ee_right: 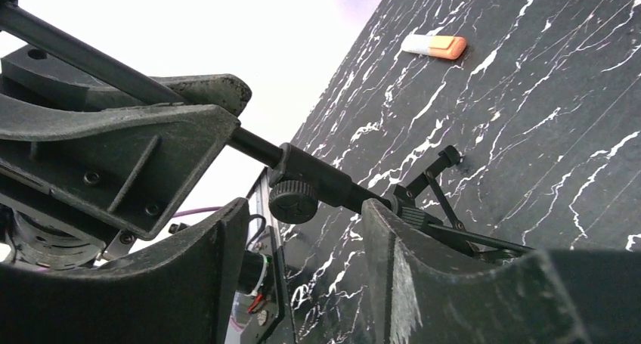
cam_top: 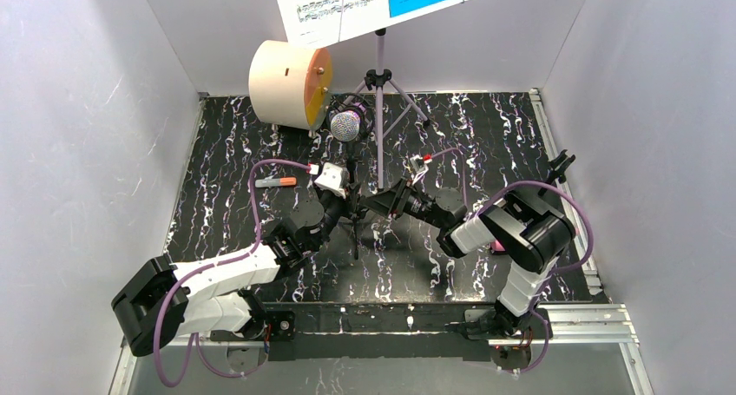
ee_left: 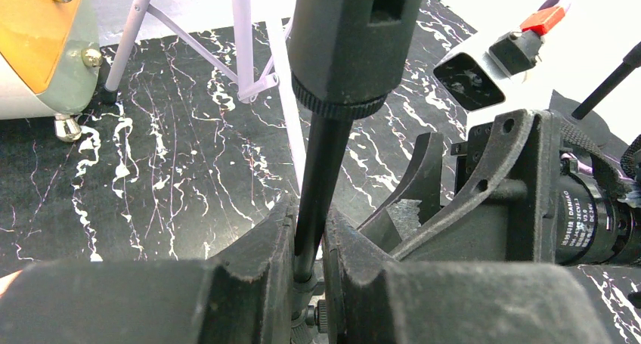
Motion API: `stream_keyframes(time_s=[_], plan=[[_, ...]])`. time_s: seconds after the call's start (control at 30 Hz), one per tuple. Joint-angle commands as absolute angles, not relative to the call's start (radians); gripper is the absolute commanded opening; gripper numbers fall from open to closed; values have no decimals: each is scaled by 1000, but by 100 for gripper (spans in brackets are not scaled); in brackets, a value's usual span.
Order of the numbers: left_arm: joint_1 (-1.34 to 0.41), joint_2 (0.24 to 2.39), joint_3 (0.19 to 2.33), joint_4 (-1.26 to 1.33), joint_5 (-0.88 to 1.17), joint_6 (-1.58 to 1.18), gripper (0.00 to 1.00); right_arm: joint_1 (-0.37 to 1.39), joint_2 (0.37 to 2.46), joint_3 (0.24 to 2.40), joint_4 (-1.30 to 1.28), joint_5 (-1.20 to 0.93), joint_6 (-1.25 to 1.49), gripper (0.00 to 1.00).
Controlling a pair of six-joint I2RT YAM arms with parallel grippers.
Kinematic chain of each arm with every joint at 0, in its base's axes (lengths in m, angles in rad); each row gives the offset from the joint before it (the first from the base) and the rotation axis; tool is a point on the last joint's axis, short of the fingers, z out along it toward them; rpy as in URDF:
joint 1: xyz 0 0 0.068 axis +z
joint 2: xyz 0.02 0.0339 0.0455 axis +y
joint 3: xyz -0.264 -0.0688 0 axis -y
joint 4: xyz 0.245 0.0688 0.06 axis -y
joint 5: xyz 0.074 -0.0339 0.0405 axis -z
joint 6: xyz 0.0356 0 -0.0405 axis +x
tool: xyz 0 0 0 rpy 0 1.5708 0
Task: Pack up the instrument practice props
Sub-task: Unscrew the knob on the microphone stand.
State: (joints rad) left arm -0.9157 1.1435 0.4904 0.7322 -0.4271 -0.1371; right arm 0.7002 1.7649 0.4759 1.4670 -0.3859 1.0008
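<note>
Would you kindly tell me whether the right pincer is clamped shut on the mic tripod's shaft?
No, the fingers of the right pincer stand well apart, wider than the mic tripod shaft and knob between them.

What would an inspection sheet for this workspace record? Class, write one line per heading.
Surface: black marbled mat, lying flat.
Job's things: silver-headed microphone upright on black mic tripod; lilac music rack standing behind it, carrying sheet-music pages.
Clutter: cream drum at back left; orange marker lying on the mat.
Grippers: left gripper shut on the tripod's shaft; right gripper open, straddling the tripod's lower collar.
Cables: purple cables looping along both arms.
Surroundings: pale walls on three sides.
</note>
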Motion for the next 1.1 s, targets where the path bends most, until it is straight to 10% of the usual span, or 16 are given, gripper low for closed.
stream_keyframes(time_s=[0.0,0.53,1.07], plan=[[-923,1158,452,583,-423,-187,0,692,1769,515,1586,-409,1045,62],[-923,1161,454,583,-419,-187,0,686,1658,570,1263,-471,769,2],[-923,1155,453,582,-422,-186,0,736,1482,666,569,-378,-486,1]])
